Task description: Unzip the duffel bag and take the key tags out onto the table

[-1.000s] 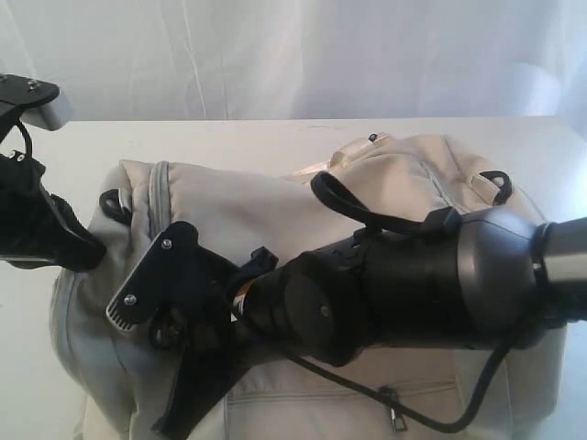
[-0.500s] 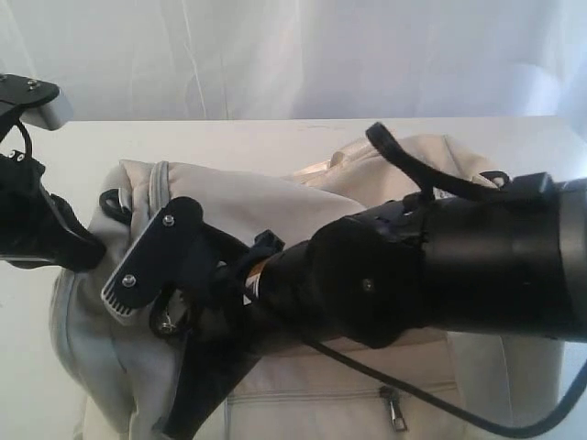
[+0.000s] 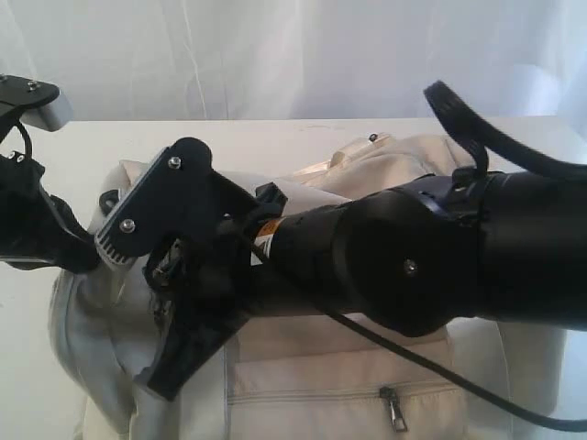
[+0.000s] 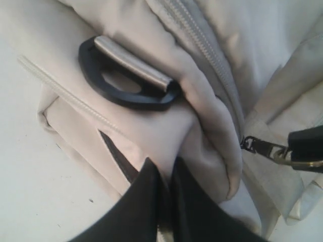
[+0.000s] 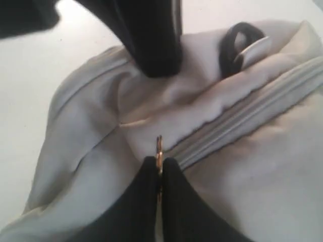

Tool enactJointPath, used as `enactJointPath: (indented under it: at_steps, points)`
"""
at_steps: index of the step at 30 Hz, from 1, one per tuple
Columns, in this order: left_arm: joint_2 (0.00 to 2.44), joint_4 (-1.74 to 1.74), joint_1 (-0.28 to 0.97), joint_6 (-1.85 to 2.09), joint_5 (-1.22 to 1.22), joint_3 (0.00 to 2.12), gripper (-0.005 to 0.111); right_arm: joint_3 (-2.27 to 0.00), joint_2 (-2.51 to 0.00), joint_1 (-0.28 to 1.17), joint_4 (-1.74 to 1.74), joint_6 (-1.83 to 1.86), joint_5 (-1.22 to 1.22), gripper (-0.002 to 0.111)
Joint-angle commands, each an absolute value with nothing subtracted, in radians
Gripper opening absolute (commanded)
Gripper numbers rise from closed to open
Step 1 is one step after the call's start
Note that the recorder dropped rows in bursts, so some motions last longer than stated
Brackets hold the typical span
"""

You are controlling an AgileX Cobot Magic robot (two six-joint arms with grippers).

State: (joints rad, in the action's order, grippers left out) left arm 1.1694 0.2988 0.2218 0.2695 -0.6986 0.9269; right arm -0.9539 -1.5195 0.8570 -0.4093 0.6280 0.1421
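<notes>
The cream duffel bag point(image 3: 367, 357) lies on the white table point(image 3: 275, 137), its grey top zipper point(image 5: 242, 118) closed along the stretch in view. My right gripper point(image 5: 159, 162) is shut on the metal zipper pull point(image 5: 159, 145) at the end of that zipper. My left gripper point(image 4: 164, 169) is shut on a fold of bag fabric at the same end, just below a dark ring point(image 4: 126, 75). In the exterior view the left gripper point(image 3: 81, 252) presses into the bag's left end. The key tags are out of view.
The right arm's bulky body point(image 3: 413, 266) reaches across the bag and hides much of it. A zipped side pocket point(image 3: 394, 408) faces the front. White table point(image 5: 35, 70) lies beyond the bag's end, and a white curtain point(image 3: 293, 55) hangs behind.
The right arm has risen and shifted left while holding the zipper pull, with the bag's top staying about where it was. The left arm has stayed in place.
</notes>
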Motion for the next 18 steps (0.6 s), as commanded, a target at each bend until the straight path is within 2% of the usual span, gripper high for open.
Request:
enactJointPath:
  at_steps: [1, 18]
  points:
    - [1.163, 0.332, 0.223, 0.268, -0.757, 0.916, 0.000, -0.954, -1.511, 0.854, -0.406, 0.625, 0.041, 0.000]
    - [1.163, 0.332, 0.223, 0.268, -0.761, 0.908, 0.000, -0.971, -1.572, 0.802, -0.406, 0.625, -0.139, 0.000]
